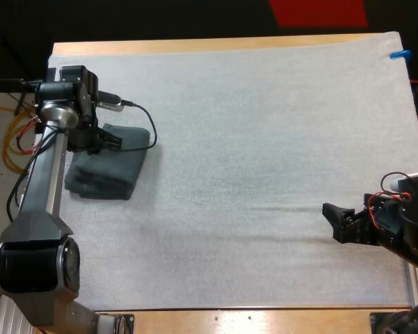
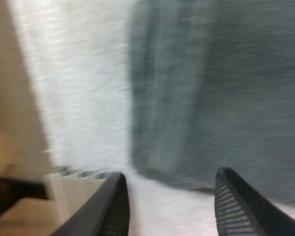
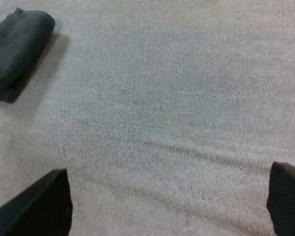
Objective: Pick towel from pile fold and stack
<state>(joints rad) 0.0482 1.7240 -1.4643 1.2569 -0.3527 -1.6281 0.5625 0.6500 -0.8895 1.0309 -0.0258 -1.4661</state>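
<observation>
Over the folded towel (image 1: 108, 172), left jaws apart; right jaws wide over bare mat (image 1: 251, 139); both empty.

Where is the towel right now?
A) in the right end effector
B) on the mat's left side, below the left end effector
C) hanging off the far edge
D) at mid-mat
B: the towel lies folded on the mat under the left end effector, which is open.

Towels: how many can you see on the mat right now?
1: a folded dark bundle near the mat's left edge, below the left gripper. It may be several towels layered; the left arm hides part of it.
</observation>
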